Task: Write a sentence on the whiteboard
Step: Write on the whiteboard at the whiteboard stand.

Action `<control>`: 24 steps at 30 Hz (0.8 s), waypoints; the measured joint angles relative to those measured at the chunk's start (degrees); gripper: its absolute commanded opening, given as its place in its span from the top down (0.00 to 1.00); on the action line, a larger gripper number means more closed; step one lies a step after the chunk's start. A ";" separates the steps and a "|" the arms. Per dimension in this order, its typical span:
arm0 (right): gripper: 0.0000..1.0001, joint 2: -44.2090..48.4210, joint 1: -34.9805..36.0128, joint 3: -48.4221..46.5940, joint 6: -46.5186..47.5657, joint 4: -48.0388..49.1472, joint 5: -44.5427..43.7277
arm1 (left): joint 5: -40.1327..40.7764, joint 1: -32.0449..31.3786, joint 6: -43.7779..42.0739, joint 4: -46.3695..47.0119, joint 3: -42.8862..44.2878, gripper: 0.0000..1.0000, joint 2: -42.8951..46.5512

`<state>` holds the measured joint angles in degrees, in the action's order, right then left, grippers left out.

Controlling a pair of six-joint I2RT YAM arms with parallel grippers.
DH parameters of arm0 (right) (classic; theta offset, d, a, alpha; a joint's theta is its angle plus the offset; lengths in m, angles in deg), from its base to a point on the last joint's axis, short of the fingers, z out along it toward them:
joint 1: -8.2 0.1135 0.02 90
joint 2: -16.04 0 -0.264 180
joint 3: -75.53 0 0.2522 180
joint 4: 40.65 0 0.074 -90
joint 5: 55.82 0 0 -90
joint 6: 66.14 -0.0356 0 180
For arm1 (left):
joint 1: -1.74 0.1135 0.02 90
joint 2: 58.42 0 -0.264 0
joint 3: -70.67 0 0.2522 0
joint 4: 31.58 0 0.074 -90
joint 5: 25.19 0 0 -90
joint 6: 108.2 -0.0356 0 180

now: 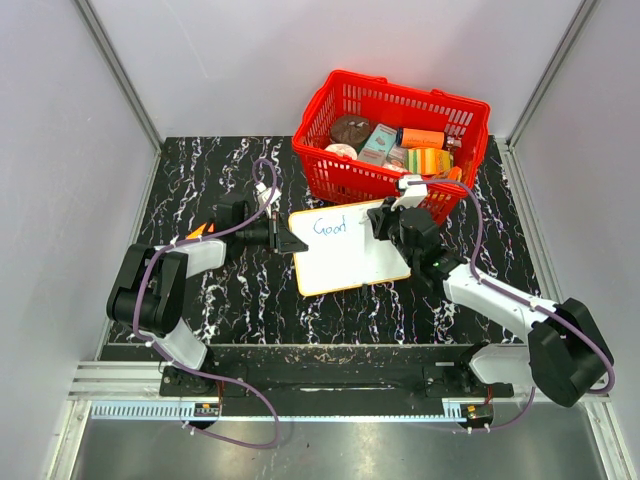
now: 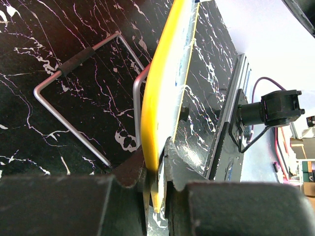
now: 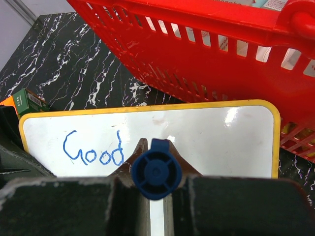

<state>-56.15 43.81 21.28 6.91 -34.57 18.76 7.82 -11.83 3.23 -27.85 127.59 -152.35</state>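
Note:
The whiteboard [image 1: 350,262] with a yellow rim stands at the table's middle, in front of the red basket. My left gripper [image 1: 293,244] is shut on its left edge; in the left wrist view the yellow rim [image 2: 160,88] runs edge-on between the jaws of that gripper [image 2: 158,172]. The sentence [image 1: 330,226] reads only "Good" [image 3: 93,150] in blue, at the board's [image 3: 211,137] upper left. My right gripper [image 3: 156,164] is shut on a blue marker [image 3: 156,171], which stands over the board just right of the word, its butt end facing the camera. The marker's tip is hidden.
The red basket [image 1: 470,125] holding several packaged items stands right behind the board. A bent metal wire stand props up the board from behind on the black marbled table. A small green and orange box [image 3: 27,101] sits by the left arm.

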 measured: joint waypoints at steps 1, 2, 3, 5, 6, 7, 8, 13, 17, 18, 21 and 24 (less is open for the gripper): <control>1.00 -0.02 0.00 0.00 0.00 0.02 0.00 | 0.00 0.00 0.00 -0.04 0.00 1.00 0.00; 1.00 -0.02 0.00 0.00 0.00 0.02 0.00 | 0.00 0.00 0.00 -0.07 0.00 1.00 0.00; 1.00 -0.02 0.00 0.00 0.00 0.02 0.00 | 0.00 0.00 0.00 -0.07 0.00 1.00 0.00; 1.00 -0.02 0.00 0.00 0.00 0.02 0.00 | 0.00 0.00 -0.02 -0.07 0.00 1.00 0.00; 1.00 -0.02 0.00 0.00 0.00 0.02 0.00 | 0.00 0.00 0.00 -0.07 0.00 1.00 0.00; 1.00 -0.02 0.00 0.00 0.00 0.02 0.02 | -0.02 0.00 -0.02 -0.09 0.00 1.00 0.00; 1.00 -0.02 0.00 0.00 0.00 0.02 0.02 | 0.00 0.00 -0.02 -0.09 0.00 1.00 0.00; 1.00 0.11 0.00 0.13 -0.02 0.00 0.04 | -0.02 0.00 -0.02 -0.09 0.00 1.00 0.00; 1.00 0.66 0.00 0.81 -0.04 -0.02 0.09 | -0.02 0.00 -0.02 -0.09 0.00 1.00 0.00; 1.00 0.79 0.00 1.05 -0.04 -0.02 0.09 | -0.02 0.00 -0.02 -0.09 0.00 1.00 0.00; 1.00 1.18 0.00 1.60 -0.07 -0.04 0.15 | -0.02 0.00 -0.02 -0.11 0.00 1.00 0.00; 1.00 1.44 0.00 1.86 -0.07 -0.04 0.37 | -0.02 0.00 -0.04 -0.09 0.00 1.00 0.00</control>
<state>-54.70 43.81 23.14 6.84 -34.62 19.13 7.80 -11.83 3.19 -27.94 127.59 -152.35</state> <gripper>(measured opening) 0.125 0.138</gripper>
